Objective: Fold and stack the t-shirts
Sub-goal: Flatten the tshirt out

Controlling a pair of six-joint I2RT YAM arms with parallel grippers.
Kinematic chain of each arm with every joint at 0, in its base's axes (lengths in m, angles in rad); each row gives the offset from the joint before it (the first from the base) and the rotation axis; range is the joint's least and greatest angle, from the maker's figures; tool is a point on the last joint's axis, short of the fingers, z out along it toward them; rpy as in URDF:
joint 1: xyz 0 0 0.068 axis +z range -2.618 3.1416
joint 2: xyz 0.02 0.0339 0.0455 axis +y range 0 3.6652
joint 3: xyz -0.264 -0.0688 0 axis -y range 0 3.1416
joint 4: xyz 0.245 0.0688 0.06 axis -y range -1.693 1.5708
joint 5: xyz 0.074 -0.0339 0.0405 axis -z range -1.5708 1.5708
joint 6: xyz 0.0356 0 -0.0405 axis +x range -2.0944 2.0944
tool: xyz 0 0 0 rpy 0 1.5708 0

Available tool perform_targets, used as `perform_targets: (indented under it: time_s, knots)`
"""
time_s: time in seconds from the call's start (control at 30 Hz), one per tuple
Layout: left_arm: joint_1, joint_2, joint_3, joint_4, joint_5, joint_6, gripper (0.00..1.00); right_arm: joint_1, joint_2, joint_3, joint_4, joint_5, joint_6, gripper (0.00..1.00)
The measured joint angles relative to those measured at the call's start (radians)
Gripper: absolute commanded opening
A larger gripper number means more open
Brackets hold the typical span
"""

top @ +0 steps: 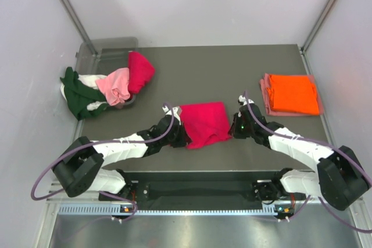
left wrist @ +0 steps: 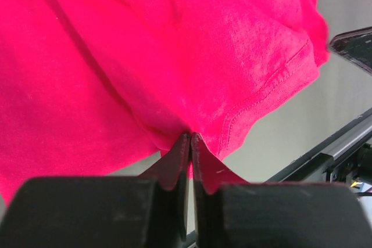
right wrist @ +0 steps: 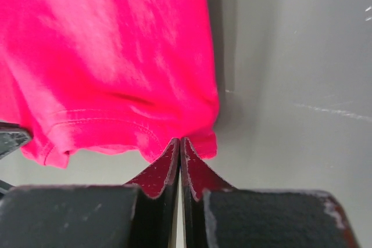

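Centre of desk (top: pixel 232 68): crimson shirt (top: pixel 203 123), partly folded. Left claw (left wrist: pixel 190 136) and right claw (right wrist: pixel 179 141) both clenched on hemmed edge. Cloth soft, light, limp; likely sags. Best gripped at hem corners, pulled taut.

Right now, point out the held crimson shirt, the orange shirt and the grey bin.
held crimson shirt (top: pixel 203 121), top view, centre of cloth.
orange shirt (top: pixel 293 94), top view, folded top face.
grey bin (top: pixel 107 47), top view, far wall.

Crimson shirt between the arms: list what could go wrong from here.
1. Both arms' jaws are shut on only a thin bit of hem of the crimson shirt; a hard pull could slip it free.
2. If carried right, it could land askew on the orange stack.
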Motion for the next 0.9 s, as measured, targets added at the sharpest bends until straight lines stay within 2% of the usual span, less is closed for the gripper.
perform_targets:
  time_s: [0.03,0.17,0.2,0.23,0.27,0.33,0.37,0.43,0.6,0.63,0.7,0.73,0.8,0.83,0.87,0.9]
  knots:
    - [0.000,0.000,0.000,0.001,0.001,-0.001,0.00,0.000,-0.011,0.000,-0.002,0.006,0.000,0.00]
    - [-0.001,-0.003,0.002,-0.017,-0.009,0.005,0.00,0.000,-0.054,0.000,-0.014,0.026,0.000,0.00]
    - [-0.003,-0.006,0.008,-0.037,-0.024,0.006,0.05,0.000,-0.063,0.000,-0.018,0.029,0.000,0.00]
    - [-0.005,-0.010,0.017,-0.061,-0.036,0.011,0.18,0.000,-0.072,0.000,-0.022,0.031,-0.001,0.07]
    - [-0.010,-0.015,0.027,-0.084,-0.050,0.017,0.47,-0.001,-0.079,0.000,-0.024,0.032,-0.001,0.16]
    - [-0.017,-0.028,0.043,-0.117,-0.069,0.019,0.62,-0.002,-0.084,0.000,-0.031,0.035,-0.005,0.39]
    - [-0.023,-0.036,0.047,-0.123,-0.079,0.015,0.68,-0.002,-0.082,0.000,-0.034,0.035,-0.003,0.44]
    - [-0.033,-0.048,0.047,-0.127,-0.090,0.009,0.68,-0.002,-0.067,0.000,-0.034,0.035,-0.014,0.46]
    - [-0.043,-0.040,0.047,-0.126,-0.098,0.004,0.58,-0.002,0.014,-0.009,-0.005,0.030,-0.014,0.47]
    - [-0.043,-0.032,0.047,-0.124,-0.097,0.003,0.50,-0.002,0.033,-0.010,0.005,0.030,-0.012,0.41]
    - [-0.043,-0.003,0.047,-0.116,-0.097,0.001,0.41,-0.002,0.071,-0.011,0.016,0.028,-0.010,0.33]
    - [-0.043,0.010,0.047,-0.114,-0.094,0.001,0.29,-0.002,0.088,-0.011,0.023,0.024,-0.009,0.22]
    - [-0.045,0.028,0.047,-0.114,-0.093,-0.002,0.22,-0.002,0.102,-0.011,0.028,0.016,-0.008,0.07]
    - [-0.045,0.031,0.047,-0.112,-0.092,0.002,0.07,-0.002,0.102,-0.011,0.029,0.011,-0.007,0.04]
    - [-0.044,0.031,0.047,-0.110,-0.090,-0.001,0.01,-0.003,0.099,-0.011,0.031,0.008,-0.006,0.00]
    - [-0.045,0.031,0.047,-0.106,-0.089,0.000,0.00,-0.003,0.091,-0.011,0.028,0.007,-0.005,0.00]
